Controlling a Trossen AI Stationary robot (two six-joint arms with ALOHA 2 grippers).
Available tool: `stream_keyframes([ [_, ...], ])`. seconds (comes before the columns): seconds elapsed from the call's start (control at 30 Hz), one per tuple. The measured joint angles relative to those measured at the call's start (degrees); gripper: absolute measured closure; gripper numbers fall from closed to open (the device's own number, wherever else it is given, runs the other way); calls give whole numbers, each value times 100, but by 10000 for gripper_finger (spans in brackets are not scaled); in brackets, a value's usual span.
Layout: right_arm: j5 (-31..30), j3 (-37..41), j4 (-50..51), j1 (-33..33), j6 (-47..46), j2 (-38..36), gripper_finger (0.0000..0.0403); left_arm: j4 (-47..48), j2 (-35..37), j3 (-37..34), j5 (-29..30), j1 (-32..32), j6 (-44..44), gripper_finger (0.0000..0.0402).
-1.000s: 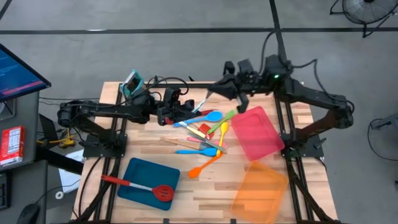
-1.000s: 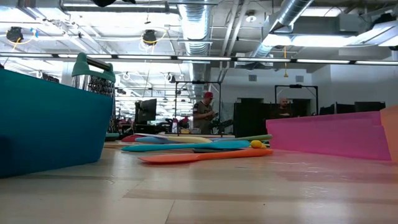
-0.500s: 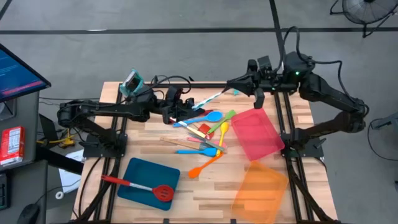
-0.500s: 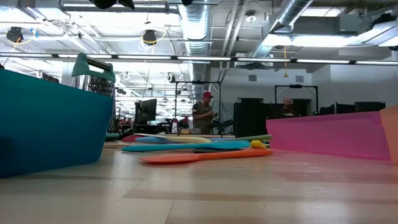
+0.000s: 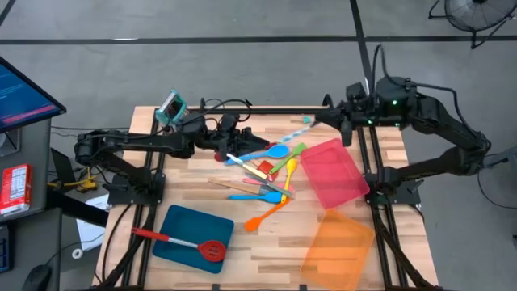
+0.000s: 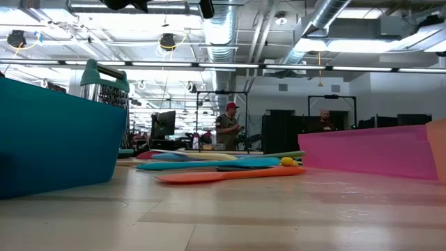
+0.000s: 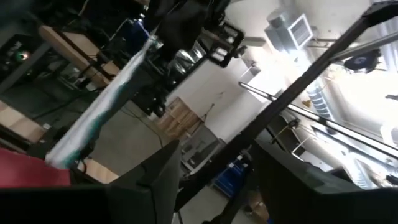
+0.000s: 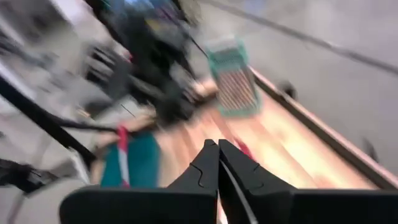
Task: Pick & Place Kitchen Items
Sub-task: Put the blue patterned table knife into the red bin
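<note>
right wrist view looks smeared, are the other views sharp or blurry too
Right wrist view: motion-blurred throughout; the grater is streaked, only the shut right gripper reads clearly. Left wrist view: mostly sharp, with ceiling glare. High view: sharp. Low view: the near blue tray is soft, bright ceiling lights overhead.

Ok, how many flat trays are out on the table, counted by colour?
blue tray: 1
red tray: 1
orange tray: 1
Total: 3
</note>
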State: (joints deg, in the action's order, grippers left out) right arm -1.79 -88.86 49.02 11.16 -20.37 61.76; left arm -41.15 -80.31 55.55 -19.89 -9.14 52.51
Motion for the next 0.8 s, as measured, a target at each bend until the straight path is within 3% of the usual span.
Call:
stream_keyframes([
  [0.2,-1004,0,2011,-200,-632,-149,403,96,0,0,-111,21,0,227],
  [0.37,-1074,95,3484,-147,-1122,-132,403,265,0,0,-110,19,0,227],
  [0.8,-349,2370,3699,181,-1219,148,403,267,0,0,-130,19,0,227],
])
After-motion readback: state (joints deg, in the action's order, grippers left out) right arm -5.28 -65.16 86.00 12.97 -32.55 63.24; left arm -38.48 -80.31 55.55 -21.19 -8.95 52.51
